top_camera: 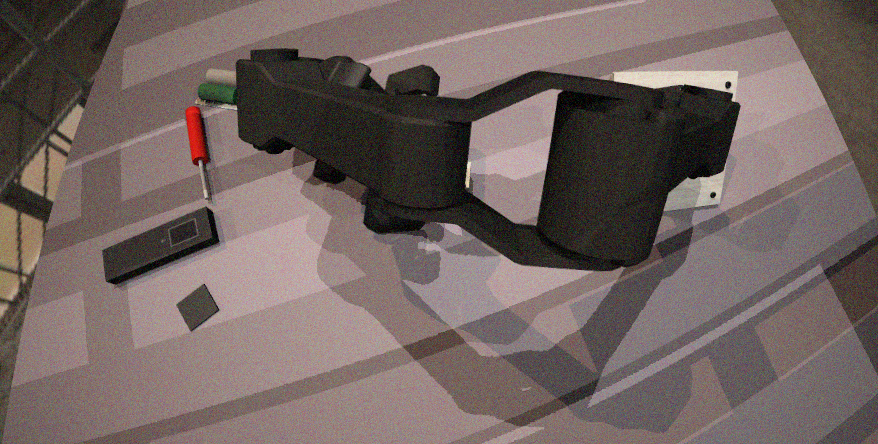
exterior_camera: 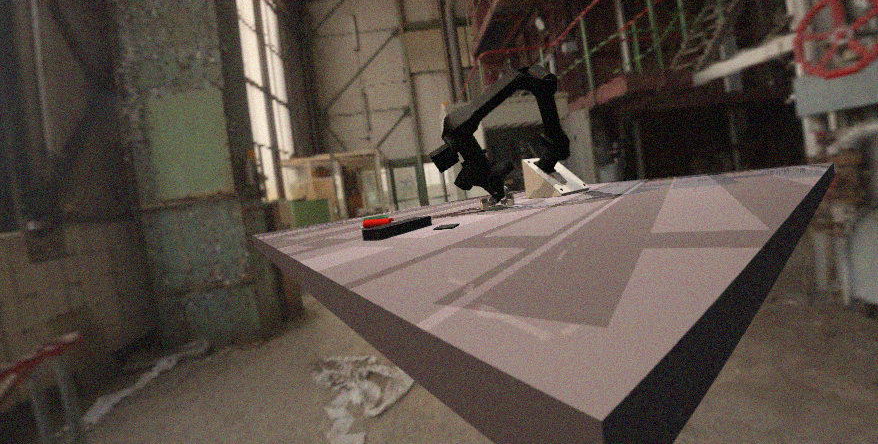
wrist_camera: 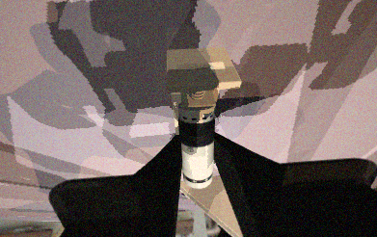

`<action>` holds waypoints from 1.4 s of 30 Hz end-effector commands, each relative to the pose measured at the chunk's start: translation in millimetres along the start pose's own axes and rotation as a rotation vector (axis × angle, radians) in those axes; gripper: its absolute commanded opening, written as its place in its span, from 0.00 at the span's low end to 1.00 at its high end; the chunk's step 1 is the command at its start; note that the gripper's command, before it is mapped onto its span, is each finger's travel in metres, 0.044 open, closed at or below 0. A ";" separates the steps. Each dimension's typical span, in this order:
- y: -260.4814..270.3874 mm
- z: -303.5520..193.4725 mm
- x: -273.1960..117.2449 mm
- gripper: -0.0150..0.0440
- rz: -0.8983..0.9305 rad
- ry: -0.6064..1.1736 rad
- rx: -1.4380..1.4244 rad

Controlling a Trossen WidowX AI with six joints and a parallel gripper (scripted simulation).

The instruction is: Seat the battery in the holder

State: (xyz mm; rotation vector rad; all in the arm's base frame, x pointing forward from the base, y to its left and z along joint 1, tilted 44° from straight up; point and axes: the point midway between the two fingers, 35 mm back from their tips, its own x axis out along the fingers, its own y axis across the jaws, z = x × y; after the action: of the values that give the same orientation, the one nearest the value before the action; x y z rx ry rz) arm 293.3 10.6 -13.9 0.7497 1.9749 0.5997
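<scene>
My gripper (exterior_camera: 501, 197) (wrist_camera: 196, 139) points down, shut on the battery (wrist_camera: 198, 161), which has a white body and a black band. The holder (top_camera: 468, 174) (exterior_camera: 486, 203) (wrist_camera: 228, 77) is tan. Its end block and coiled spring (wrist_camera: 198, 94) show beyond the battery's far end in the wrist view; a tan part shows below the near end. The battery lies in line with the holder, between or just over its ends. I cannot tell whether it touches the floor of the holder or the spring. The arm hides the fingers and most of the holder in the top view.
A red screwdriver (top_camera: 195, 134) (exterior_camera: 376, 222), a black box (top_camera: 159, 244) (exterior_camera: 396, 228) and a dark square plate (top_camera: 197, 306) (exterior_camera: 446, 227) lie left of the arm. Green and pale cylinders (top_camera: 216, 93) lie behind the screwdriver. A white sloped stand (top_camera: 699, 193) (exterior_camera: 540, 186) is at the arm's base.
</scene>
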 end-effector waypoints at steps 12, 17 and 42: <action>-1.0 9.9 -2.5 0.40 -0.002 0.006 -0.003; -0.9 12.5 -3.9 0.40 -0.002 0.007 -0.003; -2.2 16.7 -3.2 0.40 -0.014 -0.060 0.003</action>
State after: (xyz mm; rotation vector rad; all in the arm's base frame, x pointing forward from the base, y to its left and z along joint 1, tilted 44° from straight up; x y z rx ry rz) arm 305.9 8.8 -19.0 0.7472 1.9540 0.5749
